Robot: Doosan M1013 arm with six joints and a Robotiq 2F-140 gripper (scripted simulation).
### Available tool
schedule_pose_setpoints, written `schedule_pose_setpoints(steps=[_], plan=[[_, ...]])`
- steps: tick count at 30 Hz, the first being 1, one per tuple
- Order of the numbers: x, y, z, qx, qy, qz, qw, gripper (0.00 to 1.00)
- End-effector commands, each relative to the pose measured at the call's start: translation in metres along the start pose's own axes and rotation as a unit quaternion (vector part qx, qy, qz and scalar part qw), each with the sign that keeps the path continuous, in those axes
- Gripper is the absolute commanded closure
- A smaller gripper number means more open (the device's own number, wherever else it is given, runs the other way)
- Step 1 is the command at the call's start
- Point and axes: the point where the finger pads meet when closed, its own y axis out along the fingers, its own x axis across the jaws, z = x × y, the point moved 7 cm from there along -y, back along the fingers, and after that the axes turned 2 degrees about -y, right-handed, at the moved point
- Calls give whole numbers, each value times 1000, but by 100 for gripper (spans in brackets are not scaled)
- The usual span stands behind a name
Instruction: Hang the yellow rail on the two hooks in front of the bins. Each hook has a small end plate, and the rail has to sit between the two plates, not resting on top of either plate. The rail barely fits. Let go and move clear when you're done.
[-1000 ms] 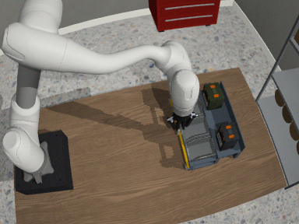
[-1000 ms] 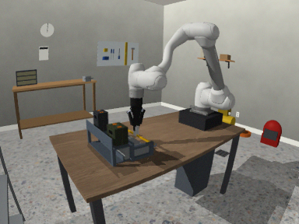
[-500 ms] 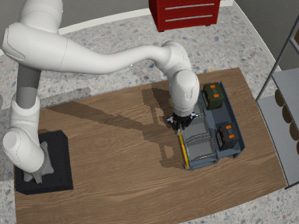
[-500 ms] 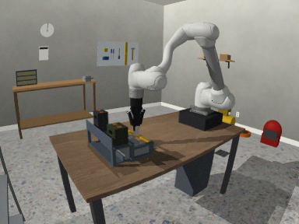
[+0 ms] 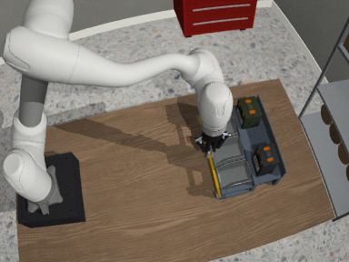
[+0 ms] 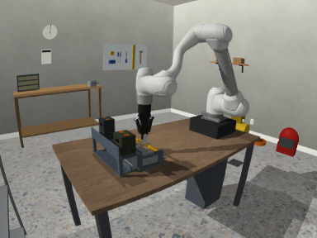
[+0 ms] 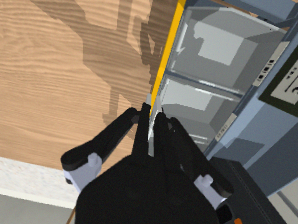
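Note:
The yellow rail (image 5: 214,177) lies along the front edge of the grey bins (image 5: 233,165), on the side facing the open table. In the wrist view the rail (image 7: 165,55) runs from the top of the frame down into my fingertips. My gripper (image 5: 210,147) points straight down at the rail's middle and is shut on it (image 7: 151,112). In the exterior view the gripper (image 6: 143,138) stands over the rail (image 6: 150,147) at the bin rack's front. The hooks and their end plates are too small to make out, so I cannot tell whether the rail sits between them.
The blue-grey bin rack (image 6: 120,150) holds two dark boxes with orange marks (image 5: 249,112) (image 5: 264,159) at its back. The arm's black base (image 5: 50,191) is at the table's far left. A metal shelf (image 5: 332,132) stands beside the table's right end.

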Motion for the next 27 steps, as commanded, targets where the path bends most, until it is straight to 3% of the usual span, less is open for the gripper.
schedule_pose_setpoints(steps=[1,27], plan=[[-1,3,1,-1,-1,-1,1000,90],[-2,5,1,-1,-1,-1,1000,90]])
